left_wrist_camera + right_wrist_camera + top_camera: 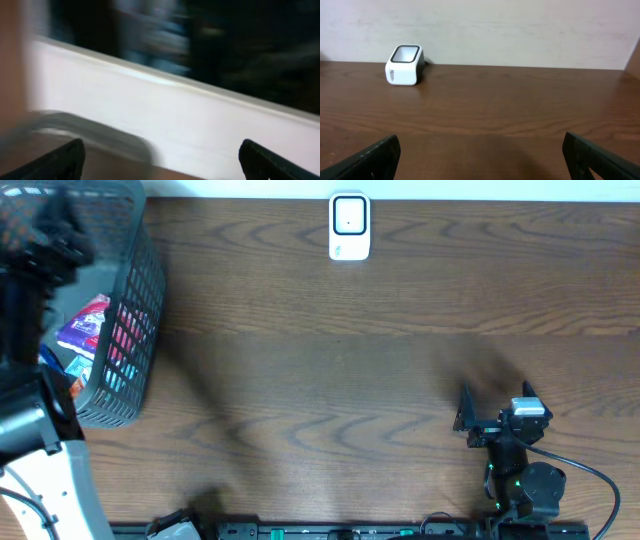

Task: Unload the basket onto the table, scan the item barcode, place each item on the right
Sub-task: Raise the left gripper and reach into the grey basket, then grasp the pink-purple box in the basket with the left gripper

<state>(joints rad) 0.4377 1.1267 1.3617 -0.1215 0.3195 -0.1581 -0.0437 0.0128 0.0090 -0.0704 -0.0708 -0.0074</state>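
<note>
The white barcode scanner (349, 225) stands at the far middle of the table; in the right wrist view the scanner (404, 65) sits far ahead to the left. Items lie in a grey mesh basket (140, 290) at the far left, among them a red, white and purple packet (88, 322). My left gripper (55, 225) is a dark blur over the basket's far corner. In its own blurred view the left gripper (160, 162) is open and holds nothing. My right gripper (496, 398) rests near the front right, and the right gripper (480, 157) is open over bare wood.
A pale wall (520, 30) runs behind the table's far edge. The left arm's white link is at the front left corner. A black rail (350, 530) runs along the front edge. The brown wooden table (330, 380) stretches between basket and right arm.
</note>
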